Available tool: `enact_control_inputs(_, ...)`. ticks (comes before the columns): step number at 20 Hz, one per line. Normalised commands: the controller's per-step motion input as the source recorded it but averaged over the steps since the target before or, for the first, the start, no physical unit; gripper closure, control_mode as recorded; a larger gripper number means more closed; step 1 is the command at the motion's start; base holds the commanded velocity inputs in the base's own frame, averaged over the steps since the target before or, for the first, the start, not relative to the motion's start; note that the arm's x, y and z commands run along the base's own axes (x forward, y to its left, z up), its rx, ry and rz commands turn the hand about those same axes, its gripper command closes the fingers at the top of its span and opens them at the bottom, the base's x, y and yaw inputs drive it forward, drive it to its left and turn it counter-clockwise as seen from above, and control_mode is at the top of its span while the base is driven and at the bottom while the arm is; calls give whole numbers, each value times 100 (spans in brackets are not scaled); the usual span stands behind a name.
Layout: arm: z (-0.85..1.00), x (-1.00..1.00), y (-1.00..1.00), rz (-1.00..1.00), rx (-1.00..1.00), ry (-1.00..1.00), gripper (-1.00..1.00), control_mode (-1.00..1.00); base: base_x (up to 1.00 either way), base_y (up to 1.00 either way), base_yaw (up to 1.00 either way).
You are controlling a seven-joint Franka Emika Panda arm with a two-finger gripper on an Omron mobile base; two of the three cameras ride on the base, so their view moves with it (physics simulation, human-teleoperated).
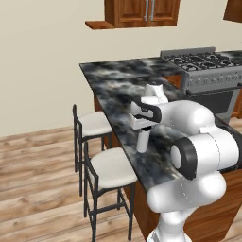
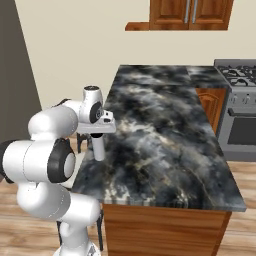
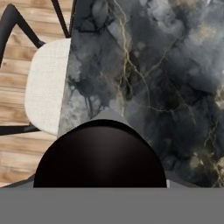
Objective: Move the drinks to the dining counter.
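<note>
Hanging from the fingers (image 1: 143,133) over the tabletop (image 1: 118,85), a slim white bottle (image 1: 142,140) sits at about 9 o'clock from the arm's big elbow in the left base view; the fingers look clamped on its upper part, though the hand body covers the contact itself. No label, brand or writing can be read on the bottle in any view. In the right base view the same bottle (image 2: 99,146) hangs below the hand (image 2: 98,131) right at the tabletop's (image 2: 165,130) left edge, and whether its base touches the stone or floats just above it can't be told. In the hand view a round black cap (image 3: 100,155) takes up the lower middle at 6 o'clock, its bottom cut off, hiding the fingertips. Marbled black-and-grey stone (image 3: 166,78) runs from 12 to 4 o'clock there, and the tabletop edge runs top to bottom just left of the cap. A white stool cushion (image 3: 46,83) sits at 9 o'clock beyond that edge, over the wood floor (image 3: 13,57). Two stools show in the left base view, near one (image 1: 111,168) and far one (image 1: 94,124), tucked along the left side. Stone is bare toward 12 o'clock and out to the right. A stove (image 1: 208,66) stands at 2 o'clock, partly cropped by the frame.
</note>
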Motion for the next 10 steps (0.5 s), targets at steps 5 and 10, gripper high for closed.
enact_control_inputs(5,0,0,1,0,0,0,-100,-100,0,0,0)
enact_control_inputs(10,0,0,0,0,0,0,-100,-100,0,0,0)
